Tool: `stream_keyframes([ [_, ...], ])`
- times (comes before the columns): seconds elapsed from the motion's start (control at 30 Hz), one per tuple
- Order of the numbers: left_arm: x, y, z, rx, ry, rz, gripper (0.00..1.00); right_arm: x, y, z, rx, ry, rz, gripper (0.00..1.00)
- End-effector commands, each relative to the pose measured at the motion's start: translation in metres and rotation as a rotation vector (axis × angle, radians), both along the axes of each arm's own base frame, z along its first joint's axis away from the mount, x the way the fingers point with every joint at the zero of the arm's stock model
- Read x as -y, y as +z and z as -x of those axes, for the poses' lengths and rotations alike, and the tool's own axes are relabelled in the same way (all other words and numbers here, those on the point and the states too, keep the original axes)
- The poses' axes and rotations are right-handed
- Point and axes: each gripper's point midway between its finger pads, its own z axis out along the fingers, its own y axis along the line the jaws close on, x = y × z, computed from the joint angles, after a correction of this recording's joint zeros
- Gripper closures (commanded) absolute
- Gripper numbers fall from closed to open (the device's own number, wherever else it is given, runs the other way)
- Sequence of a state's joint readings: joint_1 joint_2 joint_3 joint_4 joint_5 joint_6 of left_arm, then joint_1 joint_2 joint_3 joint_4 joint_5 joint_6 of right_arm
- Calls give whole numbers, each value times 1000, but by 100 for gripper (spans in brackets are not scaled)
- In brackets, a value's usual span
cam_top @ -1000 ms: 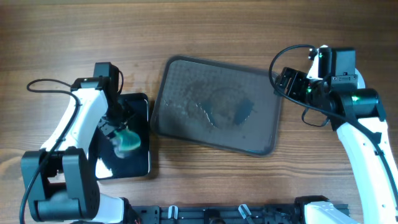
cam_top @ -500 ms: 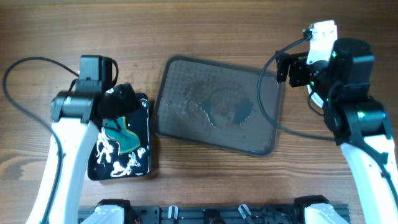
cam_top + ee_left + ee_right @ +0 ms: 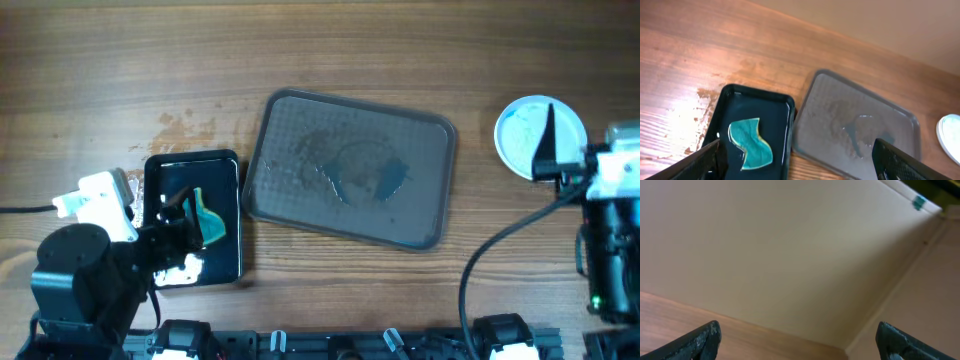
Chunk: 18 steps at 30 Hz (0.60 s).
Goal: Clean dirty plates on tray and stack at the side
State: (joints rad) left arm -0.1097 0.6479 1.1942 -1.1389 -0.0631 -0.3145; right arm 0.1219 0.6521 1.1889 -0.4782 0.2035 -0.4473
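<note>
The plates (image 3: 520, 135) are seen at the right of the overhead frame as one white disc with a pale blue smear, set on the counter (image 3: 400, 50); how many are stacked cannot be told. The dark grey tray (image 3: 290, 130) is placed mid-frame, slightly skewed, well apart from the plates, and only a wet patch (image 3: 372, 178) is carried on it. Its left rim is found just beside a glossy black tray (image 3: 225, 190), in which a teal sponge (image 3: 208, 222) is laid. Open counter is left along the whole upper band of the frame and between tray and plates. The left hand (image 3: 796, 145) is released above the black tray, fingers spread wide with nothing between them. The right hand (image 3: 797, 327) is likewise spread wide and empty, turned toward a plain wall (image 3: 765, 245); one dark finger is seen across the plates from overhead.
</note>
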Motion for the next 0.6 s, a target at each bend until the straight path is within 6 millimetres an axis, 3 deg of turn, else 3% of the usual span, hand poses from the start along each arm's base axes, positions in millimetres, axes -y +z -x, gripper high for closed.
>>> stream_keyframes([
  [0.0,-2,4,-2,12,-1,-25,0,7,-21,0,-89,-41,-9,0],
  [0.1,-2,5,-2,17,-1,-24,0,6,-63,-1,-252,-39,6,0],
  [0.33,-2,4,-2,16,-1,-24,0,4,-129,-1,-541,-32,44,0],
  [0.4,-2,4,-2,16,-1,-24,0,-7,-143,-3,-606,29,39,0],
  [0.57,-2,4,-2,16,-1,-24,0,-9,-170,-13,-731,34,51,0],
])
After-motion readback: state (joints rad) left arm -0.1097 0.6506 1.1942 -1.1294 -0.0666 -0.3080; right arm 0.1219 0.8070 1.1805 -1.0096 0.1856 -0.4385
